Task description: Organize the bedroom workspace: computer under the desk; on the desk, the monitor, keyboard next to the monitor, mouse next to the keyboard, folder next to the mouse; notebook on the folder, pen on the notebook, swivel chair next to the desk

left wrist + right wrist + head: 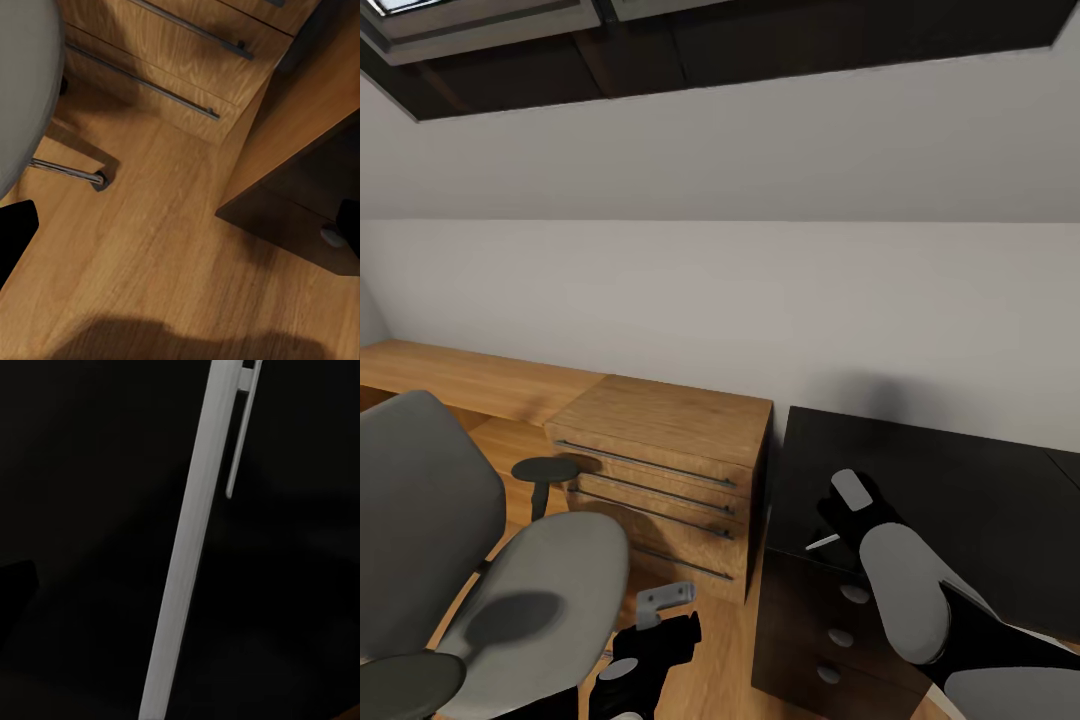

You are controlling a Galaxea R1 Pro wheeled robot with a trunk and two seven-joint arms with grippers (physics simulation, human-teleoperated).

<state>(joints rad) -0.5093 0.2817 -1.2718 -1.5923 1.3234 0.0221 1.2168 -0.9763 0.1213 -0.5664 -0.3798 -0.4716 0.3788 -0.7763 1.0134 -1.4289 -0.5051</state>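
Observation:
The slim white pen point(191, 547), with its clip showing, runs across the right wrist view against the dark top of the black desk point(960, 500). My right gripper point(832, 530) hovers over the desk's near left corner, open over the pen, whose tip point(822, 543) pokes out toward the desk edge. The grey swivel chair point(510, 590) stands at the lower left, its seat bare. My left gripper point(670, 630) hangs low between chair and desk, open over the plank floor, holding nothing.
A light wooden drawer chest point(660, 450) stands against the wall between chair and desk. The desk's black drawer unit point(300, 217) has round silver knobs point(854, 594). The chair's chrome leg point(67, 172) lies near the chest's front. A skylight is overhead.

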